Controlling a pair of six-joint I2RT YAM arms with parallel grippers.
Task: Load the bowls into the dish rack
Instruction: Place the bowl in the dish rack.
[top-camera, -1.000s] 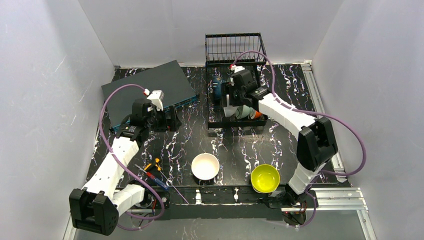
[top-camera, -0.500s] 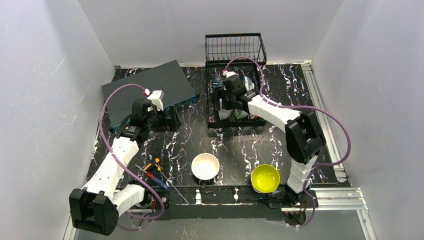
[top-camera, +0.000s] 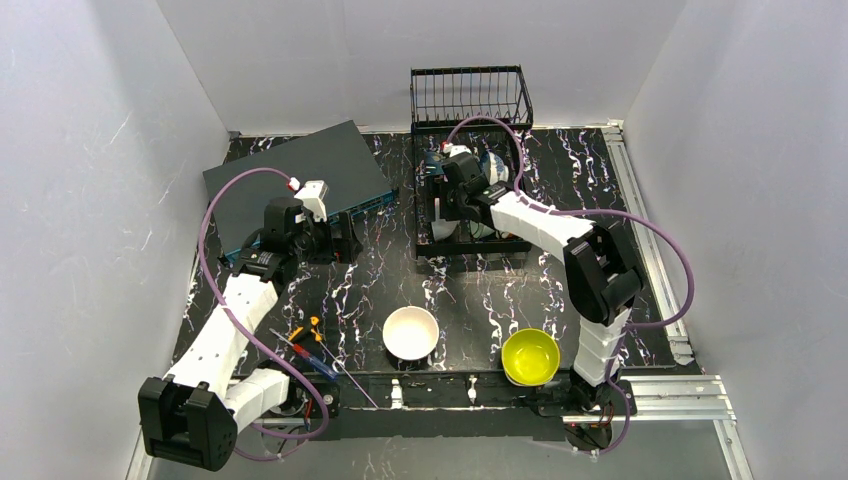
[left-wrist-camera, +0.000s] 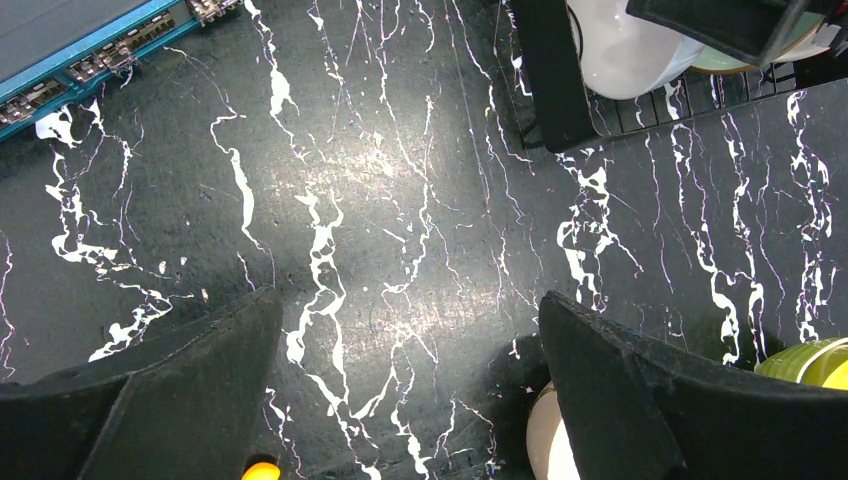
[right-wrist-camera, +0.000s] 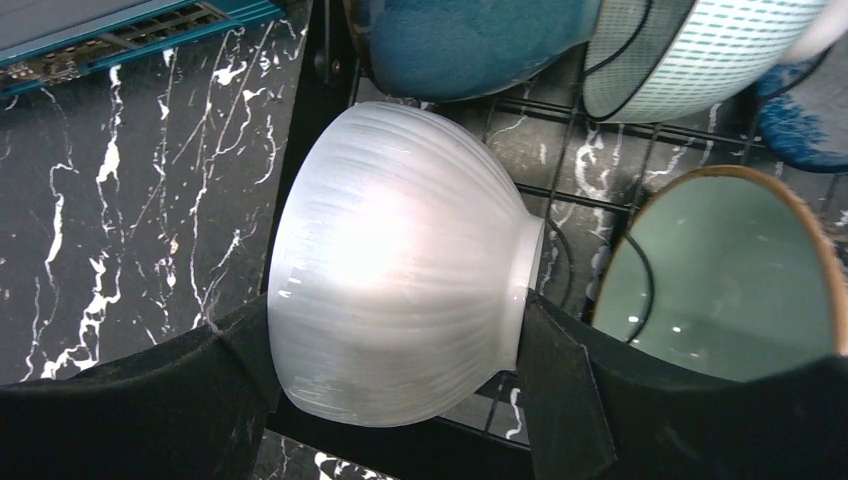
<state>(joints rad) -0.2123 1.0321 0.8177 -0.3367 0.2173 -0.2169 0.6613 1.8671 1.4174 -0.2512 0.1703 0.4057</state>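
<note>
My right gripper is shut on a white ribbed bowl, one finger at its rim and one at its foot. It holds the bowl on its side over the left edge of the black wire dish rack. A dark blue bowl, a blue-and-white patterned bowl and a mint-green bowl lie in the rack. A second white bowl and a yellow bowl sit on the table near the front edge. My left gripper is open and empty above the bare table.
A dark grey flat box lies at the back left, just behind my left gripper. Orange-handled tools lie at the front left. The rack's black base frame shows at the top of the left wrist view.
My right arm has swung left and lower with the white bowl, from the rack's middle to its left side. The left arm has not moved.
</note>
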